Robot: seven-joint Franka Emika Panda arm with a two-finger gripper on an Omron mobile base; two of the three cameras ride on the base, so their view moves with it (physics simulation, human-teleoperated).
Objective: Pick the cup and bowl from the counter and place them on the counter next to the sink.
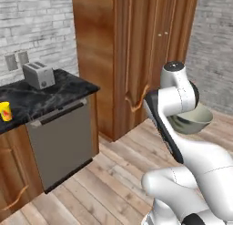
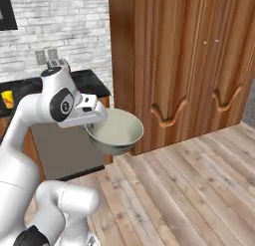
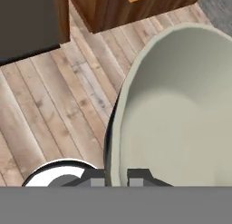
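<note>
My gripper (image 3: 117, 177) is shut on the thin rim of the pale cream bowl (image 3: 181, 114), one fingertip on each side of the wall. The bowl (image 2: 115, 131) hangs upright in the air above the wooden floor, in front of the tall wooden cabinet. In the left base view my own arm covers part of the bowl (image 1: 196, 119). A small yellow cup (image 1: 5, 111) stands on the black marble counter (image 1: 68, 88) at the far left, well away from the gripper (image 2: 94, 125). The same cup (image 2: 7, 98) and counter (image 2: 89, 80) sit behind my arm in the right base view.
A silver toaster (image 1: 38, 74) stands at the back of the counter under two wall sockets. A grey dishwasher front (image 1: 61, 142) sits below the counter. The tall wooden cabinet (image 2: 189, 65) rises to the right. Open plank floor (image 2: 189, 190) lies ahead.
</note>
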